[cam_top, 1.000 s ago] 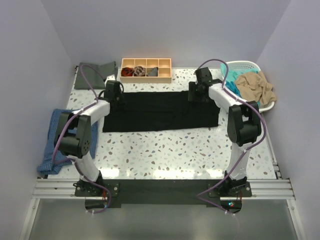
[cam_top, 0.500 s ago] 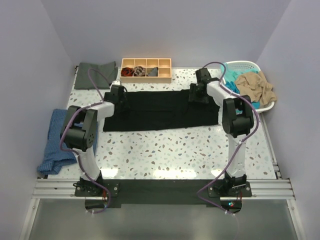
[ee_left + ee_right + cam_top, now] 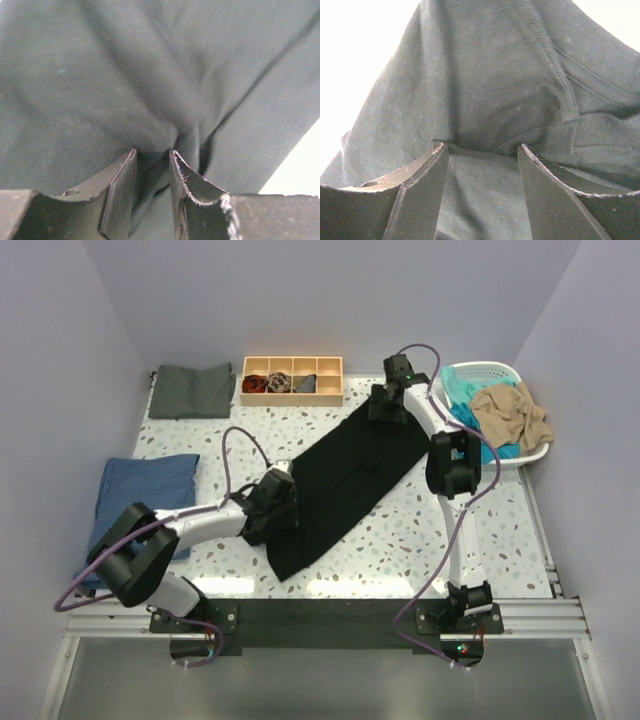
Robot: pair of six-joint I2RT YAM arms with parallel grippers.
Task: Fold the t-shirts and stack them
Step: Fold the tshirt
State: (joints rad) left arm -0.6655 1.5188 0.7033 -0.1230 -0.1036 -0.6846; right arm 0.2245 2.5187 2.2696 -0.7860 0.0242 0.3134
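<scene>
Black t-shirt (image 3: 350, 475) stretches slantwise across the bench (image 3: 420, 540), from far right to near left, and the fold looks half done. Left claw (image 3: 152, 155) presses on the cloth at the near end. Right claw (image 3: 482, 147), set wider, presses on the cloth at the far end. Next, I judge, both must lay the cloth flat and square before doubling it.

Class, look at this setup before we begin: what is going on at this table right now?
Two robot arms are handling a black t-shirt, which is stretched diagonally across the table. The left gripper presses on its near end, and the right gripper presses on its far end beside the white basket. A grey-green shirt lies folded in the far left corner. A teal shirt and a tan shirt sit crumpled in the basket, not yet folded.
</scene>
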